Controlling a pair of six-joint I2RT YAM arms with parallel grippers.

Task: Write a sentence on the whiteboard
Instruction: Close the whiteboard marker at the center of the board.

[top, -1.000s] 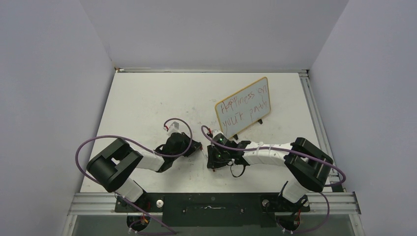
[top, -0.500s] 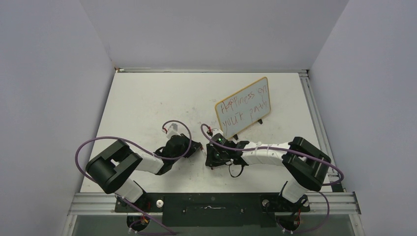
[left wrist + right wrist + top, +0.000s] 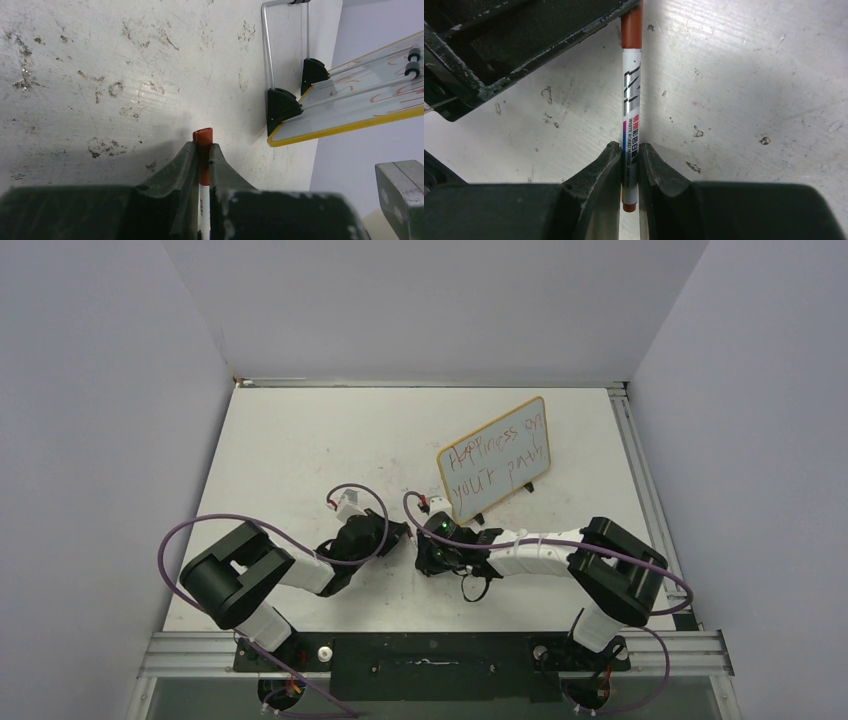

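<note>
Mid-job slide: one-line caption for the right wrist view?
Right tool clamps the white marker; left tool grips its red end, scuffed table beneath.

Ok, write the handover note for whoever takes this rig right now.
Left hand: shut on the red cap of the marker.
Right hand: shut on the marker's barrel, so it spans both hands.
Whiteboard: propped up beyond the hands, clear of both.
Done: sentence written in red, two lines.
Left: probably check the cap is seated, set the marker down, release.
</note>
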